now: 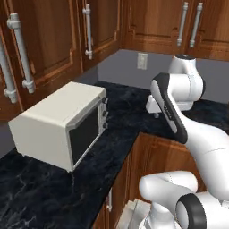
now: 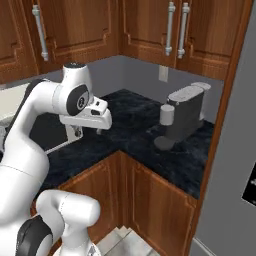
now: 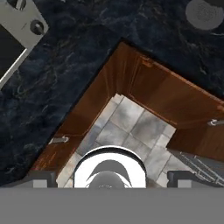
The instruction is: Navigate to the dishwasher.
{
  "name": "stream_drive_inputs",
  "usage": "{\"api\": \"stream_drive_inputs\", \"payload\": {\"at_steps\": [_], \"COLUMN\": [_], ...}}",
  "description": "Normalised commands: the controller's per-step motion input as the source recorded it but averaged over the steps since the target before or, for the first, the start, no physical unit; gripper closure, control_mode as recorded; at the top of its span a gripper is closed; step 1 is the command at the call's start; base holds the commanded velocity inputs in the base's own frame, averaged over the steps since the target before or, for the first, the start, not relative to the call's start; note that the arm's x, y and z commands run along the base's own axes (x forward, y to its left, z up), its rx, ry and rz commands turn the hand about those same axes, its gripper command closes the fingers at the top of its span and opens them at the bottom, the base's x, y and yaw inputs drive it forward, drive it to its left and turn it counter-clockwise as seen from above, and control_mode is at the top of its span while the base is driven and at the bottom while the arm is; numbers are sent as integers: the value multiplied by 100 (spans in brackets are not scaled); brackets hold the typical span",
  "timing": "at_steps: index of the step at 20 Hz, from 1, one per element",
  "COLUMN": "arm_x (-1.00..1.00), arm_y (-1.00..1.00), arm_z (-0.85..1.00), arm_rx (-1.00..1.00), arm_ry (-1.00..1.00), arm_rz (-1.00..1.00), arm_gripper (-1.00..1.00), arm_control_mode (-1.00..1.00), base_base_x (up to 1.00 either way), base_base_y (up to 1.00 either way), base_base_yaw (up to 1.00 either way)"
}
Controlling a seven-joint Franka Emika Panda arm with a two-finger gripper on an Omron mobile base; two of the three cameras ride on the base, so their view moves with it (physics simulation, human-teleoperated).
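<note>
The dishwasher is out of view: no dark flat panel with a long silver bar handle appears among these cabinets. My gripper (image 2: 88,131) hangs over the floor in front of the inner corner of the black marble counter (image 2: 135,130), pointing down. From the left side, the gripper (image 1: 156,114) shows just behind my upper arm. In the hand view its two fingertips (image 3: 43,178) stand far apart at the bottom, open, with nothing between them.
A white microwave (image 1: 67,123) sits on the counter to the left. A grey coffee machine (image 2: 182,117) stands on the right stretch. Brown wooden lower doors (image 2: 150,200) line the corner, upper cabinets (image 1: 49,40) hang above, a tall grey panel (image 2: 230,175) rises at right, and tiled floor (image 3: 131,127) lies below.
</note>
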Motion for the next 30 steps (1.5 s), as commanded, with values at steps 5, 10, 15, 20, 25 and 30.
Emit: {"api": "stream_drive_inputs", "payload": {"at_steps": [5, 10, 15, 20, 25, 30], "arm_x": [0, 0, 0, 0, 0, 0], "arm_y": [0, 0, 0, 0, 0, 0], "arm_z": [0, 0, 0, 0, 0, 0], "arm_rx": [0, 0, 0, 0, 0, 0], "arm_ry": [0, 0, 0, 0, 0, 0], "arm_rz": [0, 0, 0, 0, 0, 0], "arm_gripper": [-100, -100, -100, -100, -100, -100], "arm_control_mode": [100, 100, 100, 100, 100, 100], "base_base_x": [-91, -87, -55, -35, -12, 0], "base_base_y": [-24, -16, -2, 0, 0, 2], "base_base_yaw": [82, 86, 98, 100, 93, 77]}}
